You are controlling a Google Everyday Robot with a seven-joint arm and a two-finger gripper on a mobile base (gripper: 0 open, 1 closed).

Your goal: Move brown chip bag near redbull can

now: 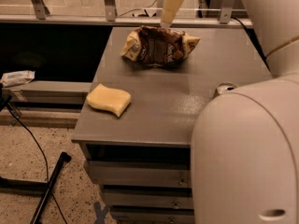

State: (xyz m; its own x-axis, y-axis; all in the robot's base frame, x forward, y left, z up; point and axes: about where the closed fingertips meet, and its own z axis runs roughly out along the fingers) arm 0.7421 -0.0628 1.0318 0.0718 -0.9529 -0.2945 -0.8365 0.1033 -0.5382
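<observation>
Most of redbull can (pixel 226 86) hidden behind arm (pixel 243 157); claw (pixel 168 13) above brown chip bag (pixel 161 46), top cropped.

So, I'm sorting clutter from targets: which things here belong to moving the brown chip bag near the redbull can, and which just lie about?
For the job: brown chip bag, far side of the table; redbull can, only its top showing past the robot's arm; pincer, above the bag.
Lying about: yellow sponge, table's left front; white packet, ledge at left.
</observation>
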